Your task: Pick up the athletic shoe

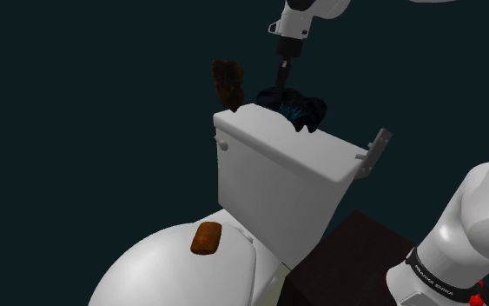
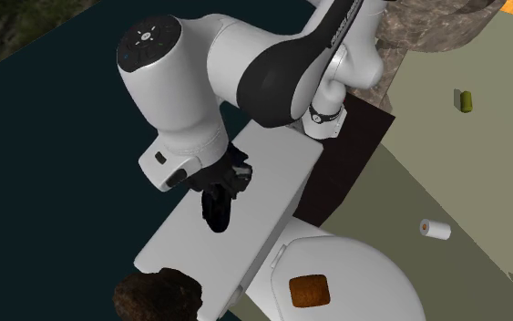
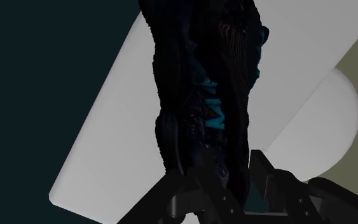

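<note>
The athletic shoe (image 3: 209, 95) is black with teal marks. It sits over the white toilet tank lid (image 2: 263, 196), in the middle of the lid. In the wrist view my gripper (image 3: 228, 188) has its two black fingers closed on the shoe's near end, and the rest of the shoe stretches away from the hand. In the shoulder view the gripper (image 1: 284, 92) comes straight down onto the shoe (image 1: 299, 110), whose lower part is in plain view in front of the lid's top. In the second exterior view the shoe (image 2: 217, 210) hangs under the gripper (image 2: 227, 182). I cannot tell whether it still touches the lid.
A brown rough lump (image 1: 227, 81) stands at one end of the tank lid, close to the shoe. A brown square pad (image 1: 207, 238) lies on the toilet seat cover (image 1: 155, 269). A metal bracket (image 1: 375, 149) sticks out by the tank. A paper roll (image 2: 436, 229) lies on the floor.
</note>
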Controlling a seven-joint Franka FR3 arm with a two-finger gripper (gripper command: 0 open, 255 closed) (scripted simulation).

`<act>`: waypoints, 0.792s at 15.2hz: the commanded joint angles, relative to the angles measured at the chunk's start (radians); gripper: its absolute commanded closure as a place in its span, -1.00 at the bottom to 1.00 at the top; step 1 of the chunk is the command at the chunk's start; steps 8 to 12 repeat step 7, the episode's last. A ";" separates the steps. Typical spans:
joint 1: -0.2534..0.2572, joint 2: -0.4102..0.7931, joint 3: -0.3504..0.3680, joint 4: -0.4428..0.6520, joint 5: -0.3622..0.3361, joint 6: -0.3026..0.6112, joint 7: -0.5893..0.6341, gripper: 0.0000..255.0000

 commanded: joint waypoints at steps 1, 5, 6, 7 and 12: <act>-0.001 0.001 -0.001 0.030 -0.001 -0.029 0.002 1.00; -0.002 0.008 -0.002 0.092 0.000 -0.084 0.008 1.00; -0.002 0.008 -0.002 0.094 0.000 -0.086 0.008 1.00; -0.002 0.008 -0.002 0.094 0.000 -0.086 0.008 1.00; -0.002 0.008 -0.002 0.094 0.000 -0.086 0.008 1.00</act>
